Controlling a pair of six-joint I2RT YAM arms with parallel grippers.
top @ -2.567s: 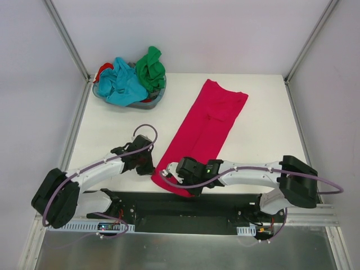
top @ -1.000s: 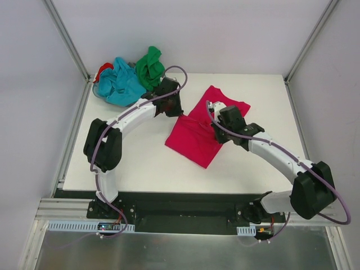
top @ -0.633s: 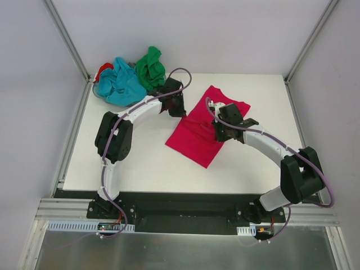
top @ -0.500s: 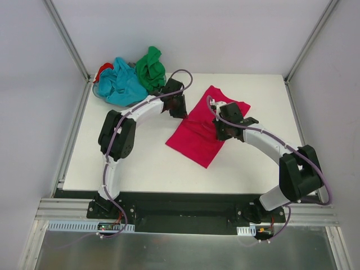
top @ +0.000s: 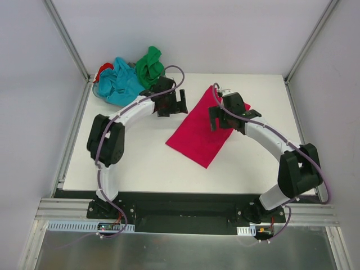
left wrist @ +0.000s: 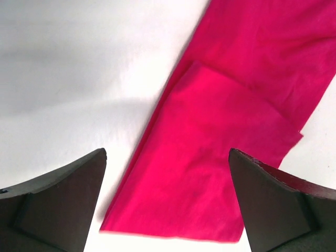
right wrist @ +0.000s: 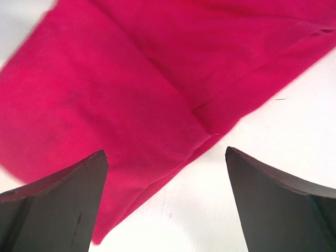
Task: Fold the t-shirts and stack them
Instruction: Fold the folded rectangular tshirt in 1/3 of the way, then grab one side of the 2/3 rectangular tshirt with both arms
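Note:
A crimson-pink t-shirt (top: 198, 134) lies folded flat on the white table, its doubled layers showing in the left wrist view (left wrist: 220, 152) and the right wrist view (right wrist: 126, 79). My left gripper (top: 182, 103) hovers open just off the middle of the shirt's left edge, nothing between its fingers (left wrist: 52, 205). My right gripper (top: 220, 124) stands open above the shirt's far right edge, also empty (right wrist: 165, 205). Turquoise-blue (top: 119, 83), green (top: 149, 64) and red (top: 103, 70) t-shirts sit bunched in a basket at the back left.
The small grey basket (top: 98, 92) stands at the table's back left corner, right behind my left arm. Metal frame posts (top: 67, 39) rise at both back corners. The bare table (top: 129, 157) stretches left of and in front of the folded shirt.
Both grippers carried the shirt's near end up onto its middle, then opened and let go. The shirt now lies about two thirds as long. Both grippers have lifted slightly.

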